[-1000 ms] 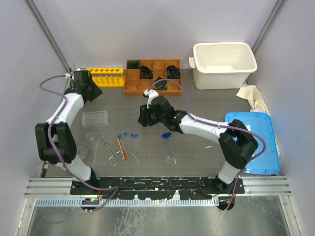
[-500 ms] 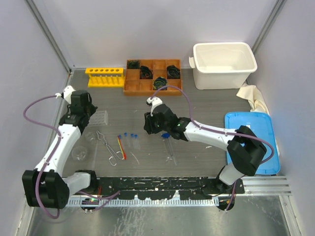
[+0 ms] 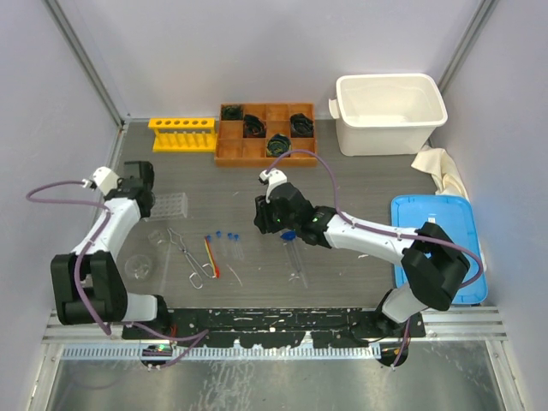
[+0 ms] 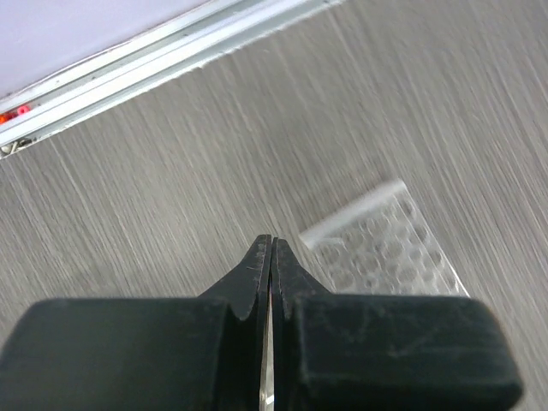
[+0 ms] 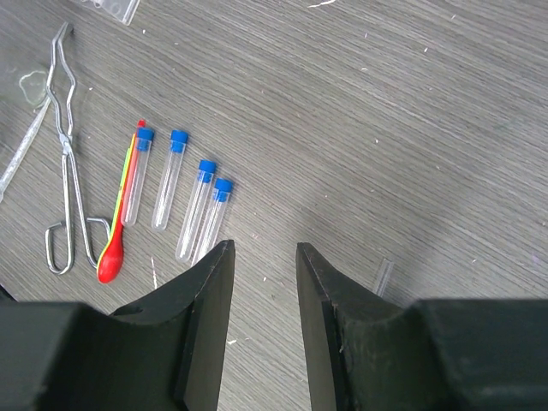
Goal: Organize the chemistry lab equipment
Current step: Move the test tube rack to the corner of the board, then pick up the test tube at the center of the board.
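Note:
Several blue-capped test tubes (image 5: 195,210) lie side by side on the table, also seen from above (image 3: 226,244). Left of them are the red-orange stick (image 5: 122,205) and the metal tongs (image 5: 67,171). My right gripper (image 5: 261,248) hovers open and empty just right of the tubes (image 3: 261,223). The blue-bulb dropper (image 3: 290,235) lies under that arm. Two clear flasks (image 3: 141,265) sit at the front left. The yellow tube rack (image 3: 182,134) stands at the back. My left gripper (image 4: 271,244) is shut on nothing beside a clear plastic rack (image 4: 377,248), near the left wall (image 3: 139,181).
A wooden compartment tray (image 3: 233,152) holding black items stands at the back centre. A white bin (image 3: 391,128) is at the back right, with a blue lid (image 3: 445,248) and a cloth (image 3: 437,167) along the right side. The clear rack (image 3: 164,205) lies flat.
My left arm has pulled back from the yellow rack to the clear rack, and its gripper has shut. My right gripper has moved slightly to the right and front and narrowed a little.

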`<state>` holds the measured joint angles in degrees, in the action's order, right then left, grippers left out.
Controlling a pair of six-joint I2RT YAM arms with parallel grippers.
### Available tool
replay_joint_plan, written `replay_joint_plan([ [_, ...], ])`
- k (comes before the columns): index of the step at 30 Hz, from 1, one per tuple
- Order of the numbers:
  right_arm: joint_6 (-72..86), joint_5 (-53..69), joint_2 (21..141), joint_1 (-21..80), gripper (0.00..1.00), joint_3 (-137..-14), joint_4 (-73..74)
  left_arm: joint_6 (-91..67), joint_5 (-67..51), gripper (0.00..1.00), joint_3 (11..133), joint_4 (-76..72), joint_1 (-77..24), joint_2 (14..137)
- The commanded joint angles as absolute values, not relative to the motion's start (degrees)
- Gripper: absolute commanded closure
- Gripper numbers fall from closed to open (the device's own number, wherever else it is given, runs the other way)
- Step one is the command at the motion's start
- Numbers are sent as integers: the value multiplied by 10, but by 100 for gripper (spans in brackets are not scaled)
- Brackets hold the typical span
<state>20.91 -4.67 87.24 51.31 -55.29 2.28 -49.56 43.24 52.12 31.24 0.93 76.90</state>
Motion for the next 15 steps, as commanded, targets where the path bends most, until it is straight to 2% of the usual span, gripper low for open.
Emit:
replay_joint_plan([
  [1, 198, -60, 846, 514, 59, -549, 13, -528, 379, 100, 527, 277, 89, 785],
  [8, 187, -63, 845, 514, 59, -549, 13, -541, 355, 100, 531, 262, 93, 850],
  [15, 185, -62, 854, 513, 59, -546, 10, -509, 234, 100, 522, 180, 93, 881],
])
